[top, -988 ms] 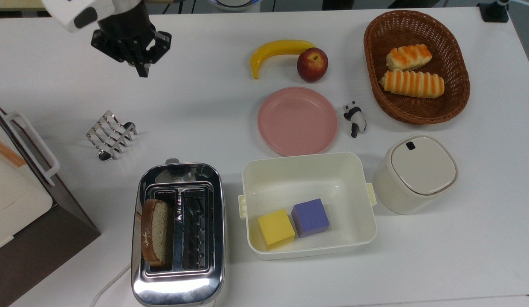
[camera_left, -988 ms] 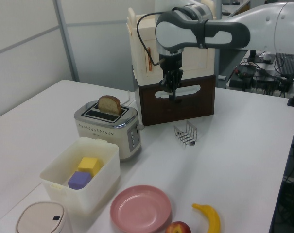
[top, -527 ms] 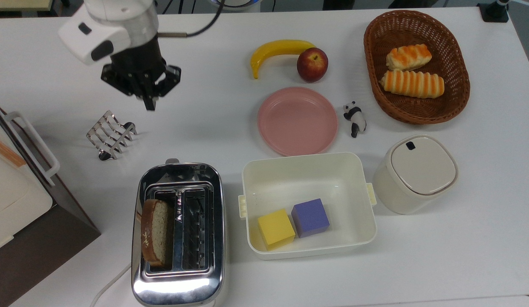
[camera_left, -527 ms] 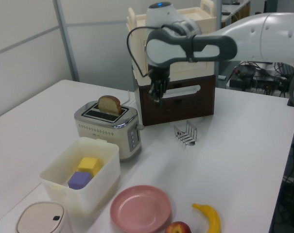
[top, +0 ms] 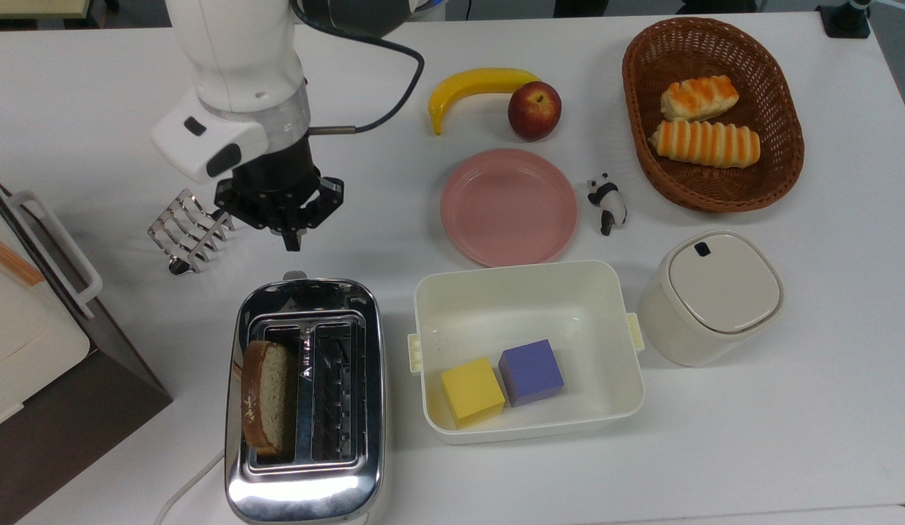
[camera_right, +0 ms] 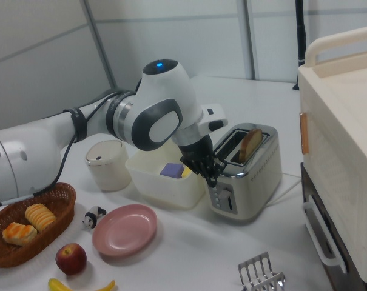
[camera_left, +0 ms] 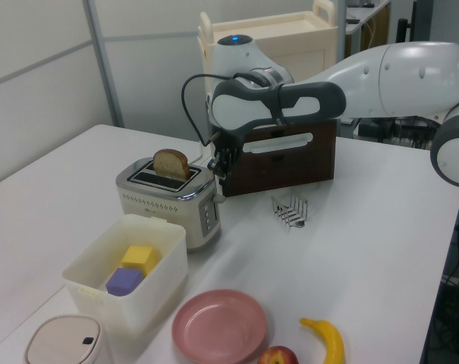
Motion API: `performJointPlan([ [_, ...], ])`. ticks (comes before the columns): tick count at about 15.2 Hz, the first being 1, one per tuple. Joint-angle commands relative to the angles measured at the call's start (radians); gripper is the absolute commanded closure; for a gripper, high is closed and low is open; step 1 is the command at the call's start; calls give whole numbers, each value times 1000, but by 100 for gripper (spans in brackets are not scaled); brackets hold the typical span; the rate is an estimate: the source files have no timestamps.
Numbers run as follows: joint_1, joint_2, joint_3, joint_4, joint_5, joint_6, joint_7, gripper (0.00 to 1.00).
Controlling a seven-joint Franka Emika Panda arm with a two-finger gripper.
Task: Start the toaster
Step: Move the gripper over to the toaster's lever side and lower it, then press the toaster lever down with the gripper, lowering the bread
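Chrome toaster [top: 305, 397]: 2-slot, rounded corners, standing on the white table [top: 787, 437] at the bottom of the top view, just beside the white tub [top: 526, 292]. 1 bread slice [top: 266, 397] stands upright in the slot on the top view's left; it rides high, so the lever [top: 294, 275] at the end nearest the arm is judged not yet pressed.

Gripper [top: 292, 242]: black, fingers drawn together into 1 narrow tip, clenched on nothing. It hangs above the table between the wire toast rack [top: 189, 230] and the toaster's lever end, near the lever but apart from it. In the right view the gripper [camera_right: 211, 177] sits just above the toaster's control face.

Step in hand, as a judgement: approach to the lever, with contact not yet made.

Next move calls for: bringing the closed tip over the lever, then a straight downward push until it latches. The small lever leaves little margin for sideways error; a slip would land on chrome housing.
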Motion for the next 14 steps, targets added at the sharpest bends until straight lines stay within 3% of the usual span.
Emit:
performJointPlan([
  [1, 5, 19, 2, -19, 16, 58, -11, 100],
  [14, -2, 83, 2, -31, 15, 149, -17, 100],
])
